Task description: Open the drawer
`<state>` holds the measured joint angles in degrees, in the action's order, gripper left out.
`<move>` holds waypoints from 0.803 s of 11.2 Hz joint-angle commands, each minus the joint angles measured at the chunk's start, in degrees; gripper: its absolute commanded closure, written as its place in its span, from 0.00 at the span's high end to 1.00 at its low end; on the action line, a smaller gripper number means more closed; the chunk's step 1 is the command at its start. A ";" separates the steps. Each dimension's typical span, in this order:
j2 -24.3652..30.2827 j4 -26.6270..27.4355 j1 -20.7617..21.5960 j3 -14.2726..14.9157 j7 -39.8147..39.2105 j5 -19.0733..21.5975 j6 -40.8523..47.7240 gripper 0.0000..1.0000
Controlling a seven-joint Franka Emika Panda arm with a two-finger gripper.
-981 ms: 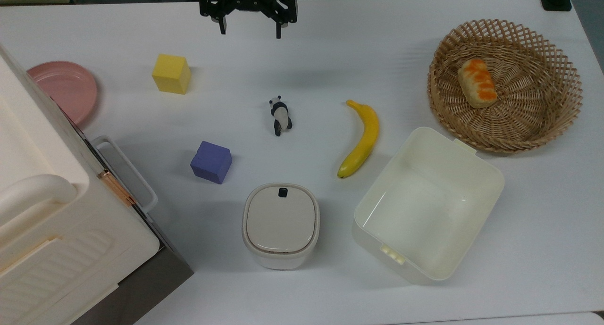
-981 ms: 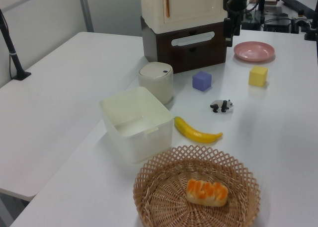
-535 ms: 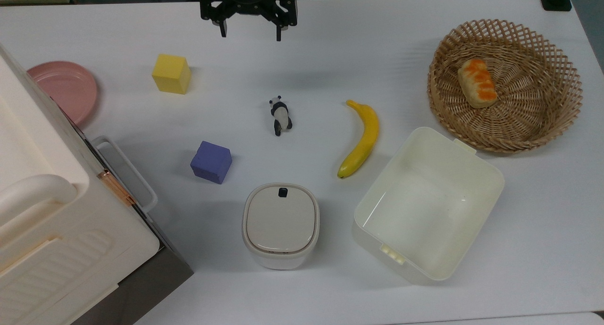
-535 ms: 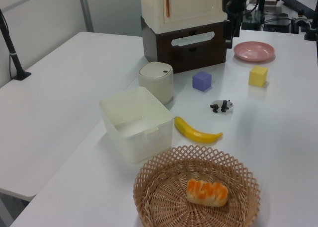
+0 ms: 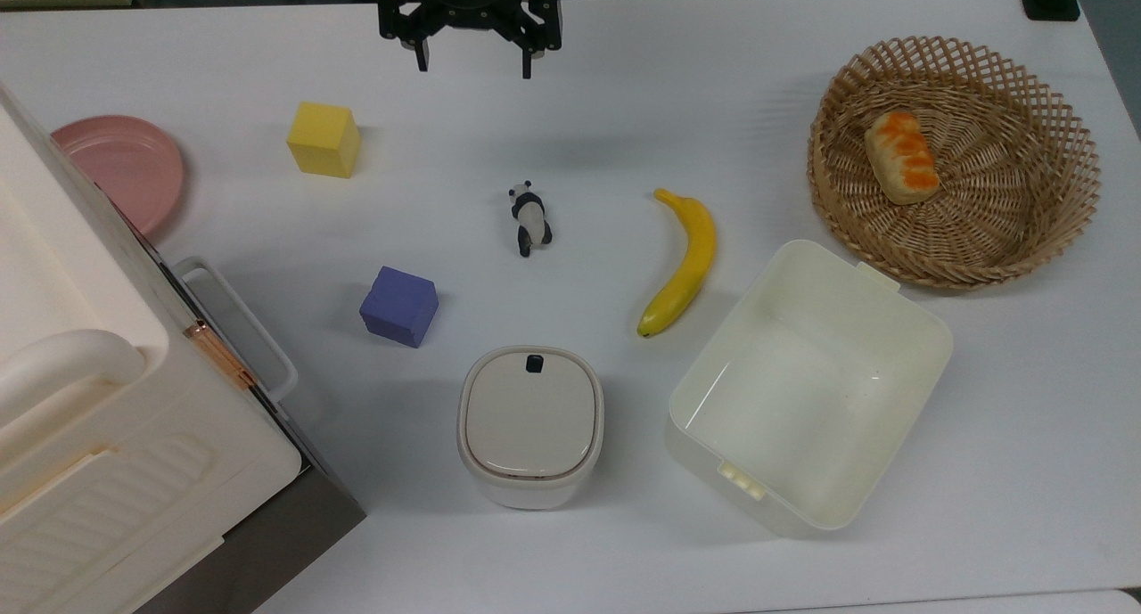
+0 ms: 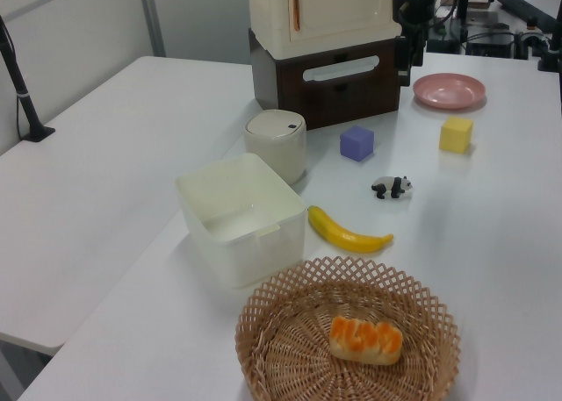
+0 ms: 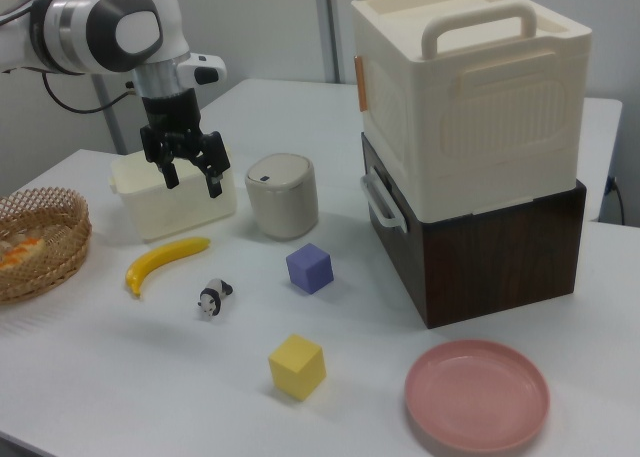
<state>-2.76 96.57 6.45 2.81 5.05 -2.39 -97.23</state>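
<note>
The drawer (image 6: 353, 96) is the dark brown panel at the base of the stacked cabinet, and it sits flush and shut. Its white loop handle (image 6: 341, 68) faces the table; from above the handle (image 5: 251, 322) sticks out at the top view's left, and in the right view the handle (image 7: 377, 205) sits on the brown front (image 7: 400, 255). My gripper (image 5: 472, 66) hangs open and holding nothing at the top view's upper middle, far from the handle. The same gripper (image 7: 192, 181) hovers in front of the cream tub in the right view.
A purple cube (image 5: 398, 306) lies nearest the handle. A yellow cube (image 5: 324, 139), toy panda (image 5: 529, 218) and banana (image 5: 682, 264) dot the table. A lidded bin (image 5: 530, 425), cream tub (image 5: 927, 347), wicker basket (image 5: 1083, 168) and pink plate (image 5: 120, 168) stand around. A cream cabinet (image 5: 89, 418) tops the drawer.
My gripper has barely moved in the top view and stays open. The drawer and the table objects have not moved.
</note>
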 commanded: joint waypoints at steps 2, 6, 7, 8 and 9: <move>-0.85 -1.21 -0.57 -0.79 -3.54 -1.21 1.61 1.00; -0.94 -1.30 -0.57 -0.79 -10.50 -1.30 1.61 1.00; -1.02 -1.73 -0.48 -0.79 -10.94 -1.91 1.17 1.00; -1.28 -2.26 -0.57 -0.79 -13.03 -3.31 0.56 1.00; -1.72 -2.70 -0.65 -0.71 -16.97 -4.89 -1.27 1.00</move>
<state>-3.42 95.97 6.45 2.76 -5.62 -4.27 -97.24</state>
